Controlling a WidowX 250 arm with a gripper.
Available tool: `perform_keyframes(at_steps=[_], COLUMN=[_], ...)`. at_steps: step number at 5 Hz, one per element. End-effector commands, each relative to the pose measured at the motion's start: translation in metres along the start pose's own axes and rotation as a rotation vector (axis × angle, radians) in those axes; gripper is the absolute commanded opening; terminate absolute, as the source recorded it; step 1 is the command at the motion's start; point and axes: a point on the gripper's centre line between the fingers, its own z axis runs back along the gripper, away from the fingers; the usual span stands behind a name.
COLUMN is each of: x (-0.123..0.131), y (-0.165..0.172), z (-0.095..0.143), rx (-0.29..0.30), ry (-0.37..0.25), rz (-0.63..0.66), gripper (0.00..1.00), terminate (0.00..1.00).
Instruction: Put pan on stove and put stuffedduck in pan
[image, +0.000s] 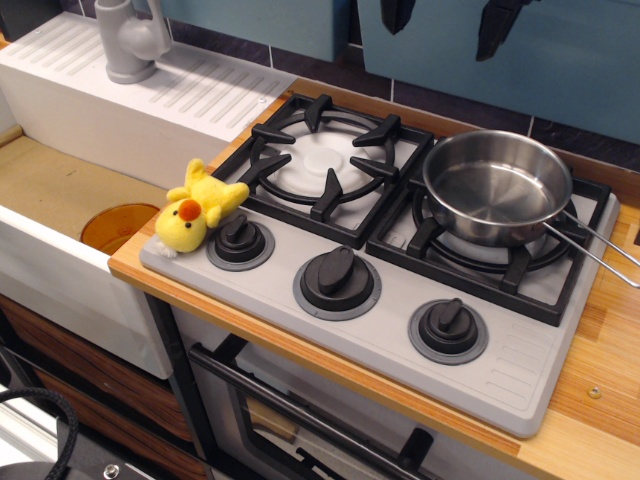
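The shiny steel pan (497, 187) sits upright on the right burner of the grey stove (400, 330). Its thin wire handle (600, 250) points to the right, past the stove's edge. The pan is empty. The yellow stuffedduck (195, 210) with its orange beak lies on the stove's front left corner, next to the left knob (240, 240) and against the left burner's grate (325, 160). The gripper's fingertips show at the top edge of this view.
A white sink (60, 190) with an orange disc (118, 226) in it lies to the left, with a grey faucet (130, 40) behind. The middle knob (337, 280) and right knob (447, 328) line the stove front. The gripper's two dark fingertips (500, 25) hang at the top edge. A black cable (45, 425) is at bottom left.
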Motion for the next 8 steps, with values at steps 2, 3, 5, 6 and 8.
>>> perform_keyframes(at_steps=[2, 3, 5, 6, 8], x=[0.006, 0.014, 0.010, 0.004, 0.012], y=[-0.004, -0.004, -0.001, -0.002, -0.005], z=[-0.031, -0.066, -0.096, -0.099, -0.108], rx=[-0.032, -0.080, -0.099, -0.108, -0.147], ry=[-0.054, -0.106, -0.155, -0.150, -0.146], rz=[-0.004, -0.029, -0.042, -0.043, -0.068], gripper=[1.00, 1.00, 1.00, 1.00, 0.00], terminate=[0.00, 0.00, 0.00, 0.00, 0.00])
